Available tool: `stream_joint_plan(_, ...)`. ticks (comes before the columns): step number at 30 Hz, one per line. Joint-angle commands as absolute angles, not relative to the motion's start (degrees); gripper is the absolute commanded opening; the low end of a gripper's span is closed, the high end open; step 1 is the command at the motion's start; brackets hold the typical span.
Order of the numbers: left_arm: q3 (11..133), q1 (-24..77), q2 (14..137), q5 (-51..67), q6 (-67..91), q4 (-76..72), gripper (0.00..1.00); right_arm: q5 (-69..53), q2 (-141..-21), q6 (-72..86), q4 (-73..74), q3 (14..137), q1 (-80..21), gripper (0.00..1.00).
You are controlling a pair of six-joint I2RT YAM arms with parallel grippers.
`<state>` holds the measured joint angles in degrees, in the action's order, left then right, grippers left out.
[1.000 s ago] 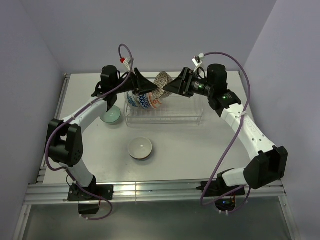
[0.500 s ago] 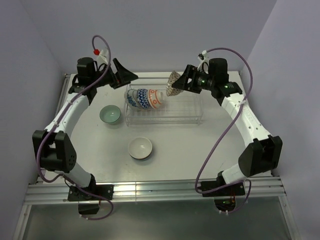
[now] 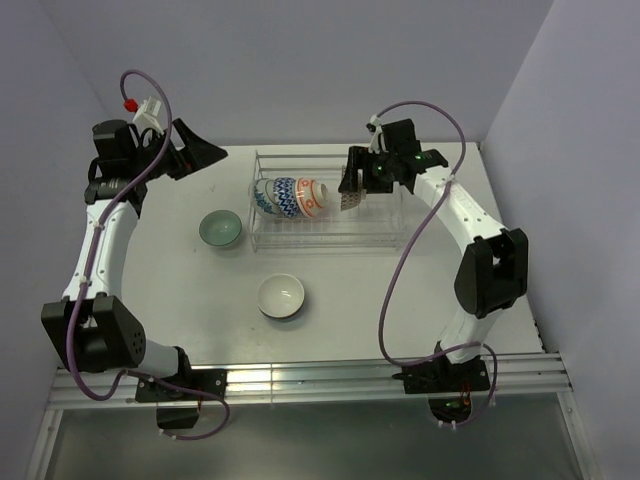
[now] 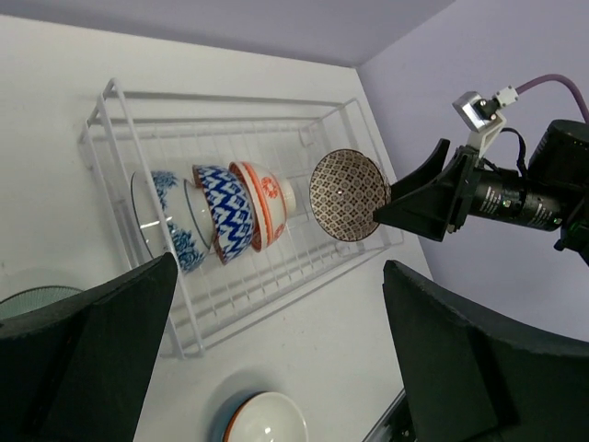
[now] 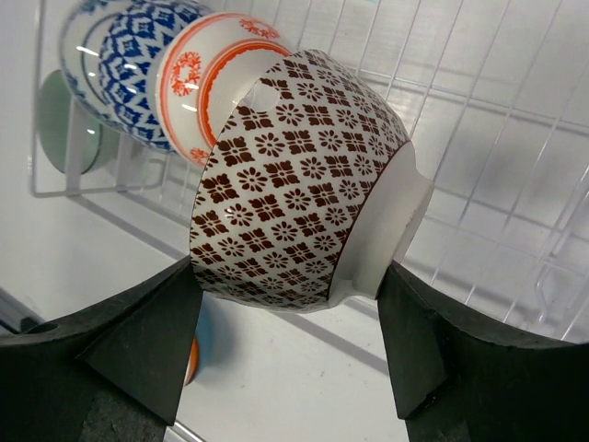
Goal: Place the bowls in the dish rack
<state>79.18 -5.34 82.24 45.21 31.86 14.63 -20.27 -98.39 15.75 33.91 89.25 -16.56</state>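
Right gripper (image 3: 358, 180) pinches the grey-brown bowl (image 5: 294, 175) over the dish rack (image 3: 400, 240), just right of the orange-red bowl (image 5: 216, 83); left gripper (image 3: 205, 155) stands spread.

White table (image 3: 400, 290) with dish rack (image 3: 370, 241), pale green bowl (image 3: 220, 229), white bowl (image 3: 281, 296).

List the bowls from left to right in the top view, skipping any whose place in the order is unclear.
green bowl → blue-and-white floral bowl → blue zigzag bowl → orange-red bowl → brown patterned bowl
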Motion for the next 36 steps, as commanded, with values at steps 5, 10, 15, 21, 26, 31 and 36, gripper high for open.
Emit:
stream_joint_plan(5, 76.03, -7.64, 77.96, 49.92, 27.86, 15.91, 1.00, -16.61, -103.18, 11.87, 33.66, 97.90, -18.89, 0.00)
stream_joint_plan(10, 75.15, -8.52, 77.61, 51.68, 26.28, 17.14, 0.99, -16.52, -106.34, 11.69, 33.31, 99.66, -19.60, 0.00)
stream_joint_plan(15, 72.42, -9.05, 77.61, 55.45, 26.46, 16.00, 1.00, -16.79, -109.07, 11.25, 33.40, 101.51, -20.21, 0.00)
stream_joint_plan(21, 72.16, -9.14, 77.96, 56.60, 25.22, 17.75, 0.99, -16.00, -110.74, 10.37, 33.13, 102.04, -21.09, 0.00)
stream_joint_plan(26, 71.55, -9.58, 78.14, 57.83, 25.49, 17.49, 0.99, -14.42, -112.32, 9.76, 34.01, 103.00, -21.53, 0.00)
stream_joint_plan(31, 71.46, -9.76, 78.05, 57.48, 25.57, 17.40, 0.99, -13.19, -113.29, 8.88, 35.07, 103.27, -22.32, 0.00)
stream_joint_plan(36, 71.54, -9.76, 77.78, 57.13, 25.84, 16.44, 0.99, -12.39, -114.52, 8.35, 36.03, 104.41, -22.76, 0.00)
